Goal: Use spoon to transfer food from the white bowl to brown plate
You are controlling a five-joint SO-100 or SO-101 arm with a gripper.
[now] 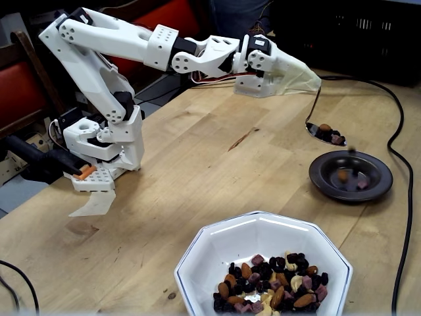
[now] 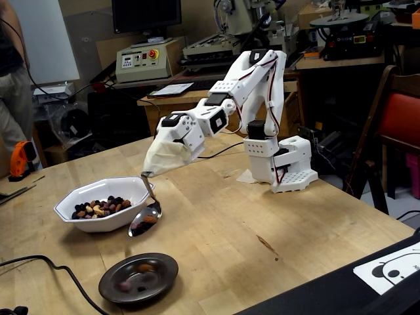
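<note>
In a fixed view taken from the bowl side, the arm's white base (image 1: 105,141) stands at the left on the wooden surface (image 1: 217,164), and the arm reaches rightward to the hand (image 1: 309,80), whose whitish tip is closed around the thin handle of the spoon (image 1: 323,131). The spoon hangs down from the tip, its oval bowl carrying an almond and some dark and pinkish pieces of the food (image 1: 329,133), just above and left of the brown plate (image 1: 350,175). A few pieces already lie in the plate's sunken centre, and one dark bit shows in the air between spoon and plate. At the lower centre, the white bowl (image 1: 217,253) holds the rest of the mix. A black cable (image 1: 402,197) runs down the right edge. In the other fixed view, the white bowl (image 2: 105,203) sits at the left, the spoon (image 2: 146,220) just right of it, the brown plate (image 2: 138,277) below, and the hand (image 2: 147,172) above.
</note>
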